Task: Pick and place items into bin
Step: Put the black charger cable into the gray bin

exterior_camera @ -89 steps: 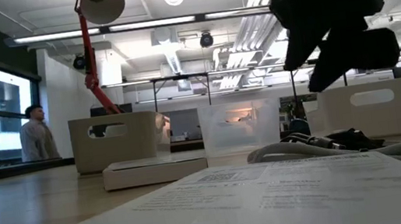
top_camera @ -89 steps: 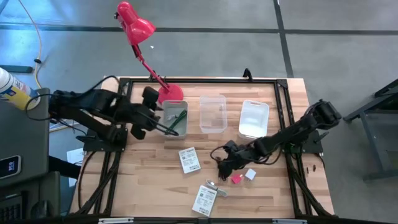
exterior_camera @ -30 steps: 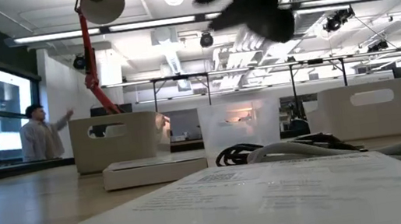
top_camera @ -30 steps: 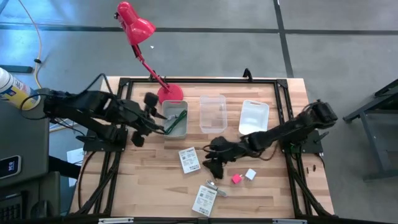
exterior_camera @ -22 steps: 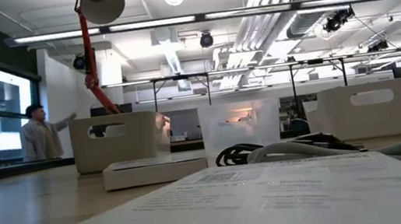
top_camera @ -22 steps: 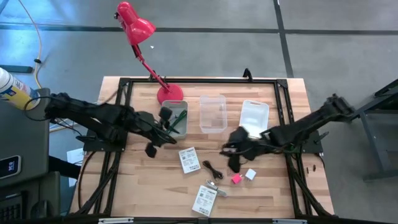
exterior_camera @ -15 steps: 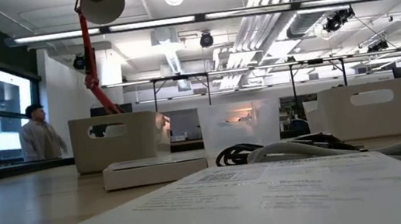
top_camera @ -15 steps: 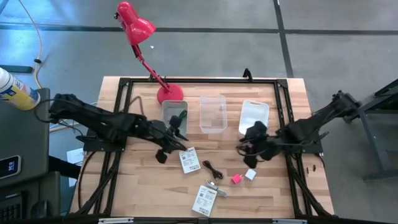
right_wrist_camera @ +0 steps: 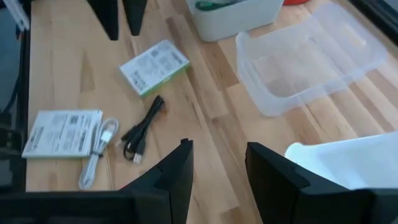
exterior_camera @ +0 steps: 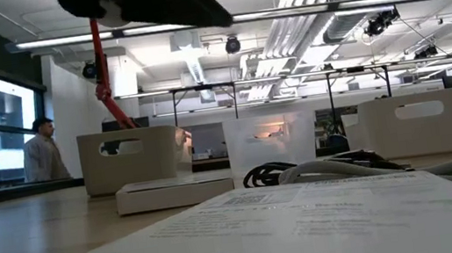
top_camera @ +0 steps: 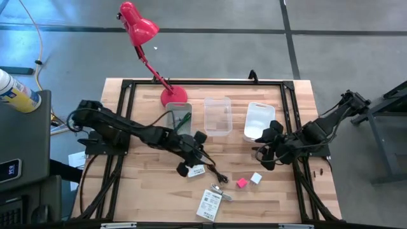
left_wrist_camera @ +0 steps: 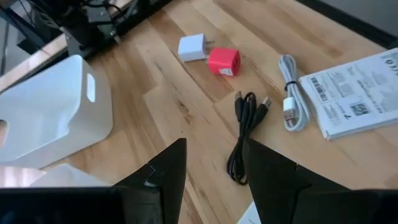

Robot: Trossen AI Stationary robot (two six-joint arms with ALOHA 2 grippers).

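Note:
My left gripper point(top_camera: 193, 164) is open and hovers over a white printed card point(top_camera: 198, 170) near the table's middle, touching nothing. In its wrist view the black cable point(left_wrist_camera: 245, 134) lies flat just past the fingers, with the pink cube point(left_wrist_camera: 224, 61) and white cube point(left_wrist_camera: 193, 46) beyond. My right gripper point(top_camera: 266, 156) is open and hangs near the white bin point(top_camera: 259, 121). A second card point(top_camera: 208, 203) lies near the near edge, a pale coiled cable point(left_wrist_camera: 289, 93) beside it. The green pen point(top_camera: 182, 121) lies in the left bin point(top_camera: 170, 114).
Three bins stand in a row at the far side: the pen bin, a clear bin point(top_camera: 217, 116) and the white bin. The red desk lamp point(top_camera: 143, 32) stands on its base behind the pen bin. A dark frame runs around the table's edges. A person stands far off in the room point(exterior_camera: 39, 153).
My right gripper has drawn back from the table's middle toward the right edge, and the black cable it hovered over now lies bare on the wood. My left gripper has swung from the pen bin toward the middle and the near edge, ending over the card.

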